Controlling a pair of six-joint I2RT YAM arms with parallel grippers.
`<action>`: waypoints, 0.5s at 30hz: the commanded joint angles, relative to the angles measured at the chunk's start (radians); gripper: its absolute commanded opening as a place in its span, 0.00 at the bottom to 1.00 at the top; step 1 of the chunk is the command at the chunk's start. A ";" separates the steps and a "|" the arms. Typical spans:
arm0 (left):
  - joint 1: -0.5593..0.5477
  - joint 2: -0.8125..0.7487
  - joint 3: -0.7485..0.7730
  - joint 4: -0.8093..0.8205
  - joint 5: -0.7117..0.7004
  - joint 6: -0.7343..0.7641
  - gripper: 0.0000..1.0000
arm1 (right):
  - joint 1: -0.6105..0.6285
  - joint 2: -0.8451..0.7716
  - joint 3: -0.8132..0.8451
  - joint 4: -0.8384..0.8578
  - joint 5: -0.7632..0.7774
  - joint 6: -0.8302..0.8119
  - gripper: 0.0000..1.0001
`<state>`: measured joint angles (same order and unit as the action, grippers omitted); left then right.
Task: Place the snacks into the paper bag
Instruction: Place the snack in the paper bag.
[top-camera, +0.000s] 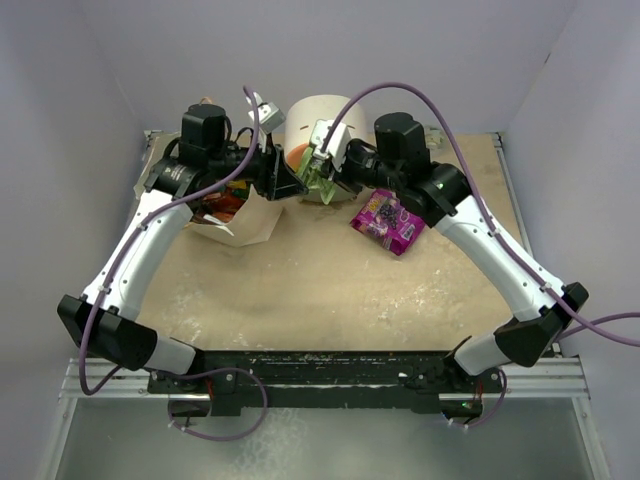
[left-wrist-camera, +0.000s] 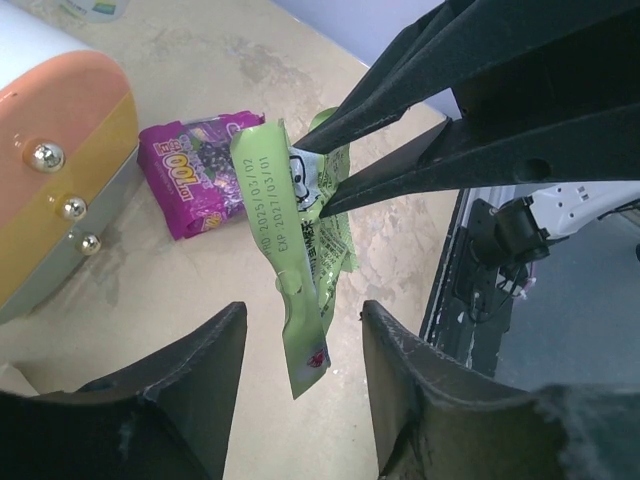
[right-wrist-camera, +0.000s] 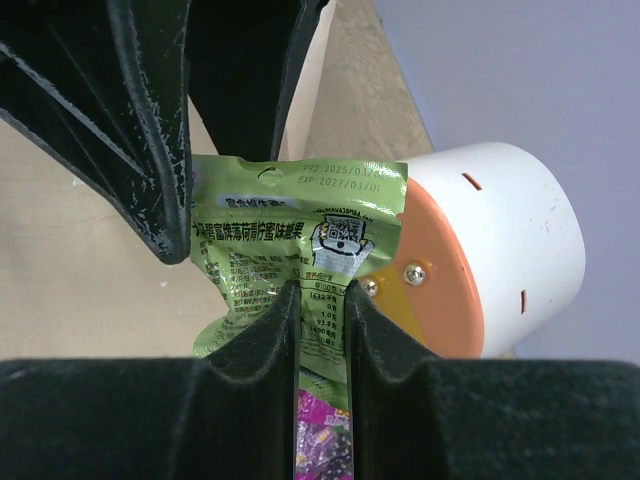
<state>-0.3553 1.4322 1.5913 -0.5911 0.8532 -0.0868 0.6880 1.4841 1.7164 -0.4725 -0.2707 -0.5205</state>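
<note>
Two right fingers (right-wrist-camera: 262, 352) pinch the lime-green packet (right-wrist-camera: 290, 235) between spread left fingers (left-wrist-camera: 195, 372)

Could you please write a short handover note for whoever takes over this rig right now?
Right tool: shut on the lime-green packet, in the air in front of the round white container.
Left tool: open, straddling that packet's free end, no grip.
Done: some snacks lie in the paper bag, at the left.
To do: this packet, then the purple packet on the table.
</note>
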 joint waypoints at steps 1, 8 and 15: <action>-0.010 -0.003 0.005 0.058 0.027 -0.008 0.47 | 0.003 -0.020 0.001 0.035 -0.003 0.019 0.00; -0.008 0.005 -0.003 0.071 0.036 -0.011 0.28 | 0.002 -0.036 -0.031 0.044 -0.007 0.018 0.00; -0.009 -0.011 -0.021 0.080 0.055 0.013 0.01 | 0.002 -0.048 -0.036 0.040 -0.007 0.017 0.00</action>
<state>-0.3569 1.4399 1.5810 -0.5610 0.8631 -0.0914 0.6880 1.4818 1.6783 -0.4671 -0.2714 -0.5156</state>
